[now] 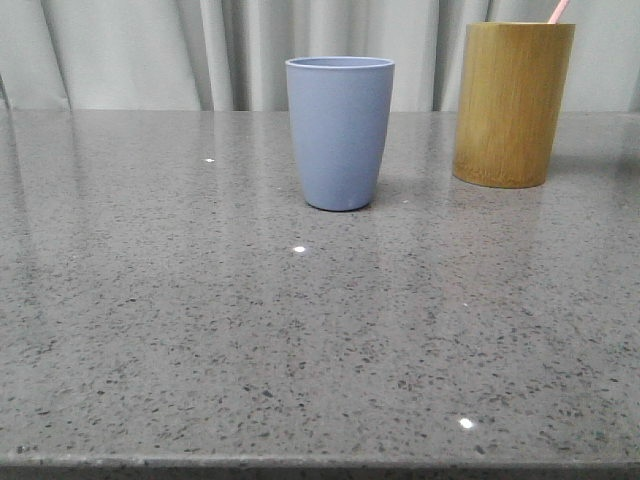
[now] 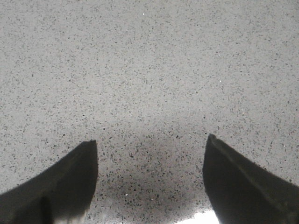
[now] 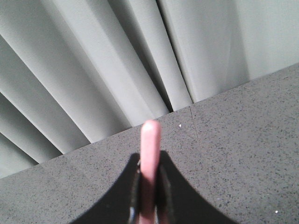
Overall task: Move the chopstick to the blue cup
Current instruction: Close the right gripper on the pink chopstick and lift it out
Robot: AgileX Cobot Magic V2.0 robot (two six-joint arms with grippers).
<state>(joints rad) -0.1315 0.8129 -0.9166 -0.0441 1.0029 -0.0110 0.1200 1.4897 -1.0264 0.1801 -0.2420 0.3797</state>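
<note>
- Front view: the blue cup (image 1: 340, 133) stands upright on the grey speckled stone table (image 1: 200, 330), a little right of centre and towards the far edge. Its matte periwinkle wall carries no brand, label or writing that I can read.
- Front view: to the right of it, well apart, stands a taller yellow-brown bamboo cylinder (image 1: 513, 104), also unmarked. A short pale pink tip of the chopstick (image 1: 558, 11) rises above its rim and leans to the right, running out of the picture at the top edge.
- Front view: pale pleated curtains (image 1: 130, 50) hang behind the far edge of the table.
- Left wrist view: my left gripper (image 2: 152, 144) hangs over bare speckled table, its two dark fingers (image 2: 70, 182) spread wide with nothing between them and nothing touching them. A soft shadow lies on the stone between the fingertips.
- Right wrist view: my right gripper (image 3: 150, 186) is clamped narrow on the chopstick (image 3: 150, 158). The pink stick runs up from between the two dark fingers (image 3: 175, 196) and ends in a rounded tip against the grey table surface, with the pleated curtains (image 3: 93, 70) beyond.
- Right wrist view: there is no print or marking on the chopstick that I can read, and its lower part is hidden between my fingers.
</note>
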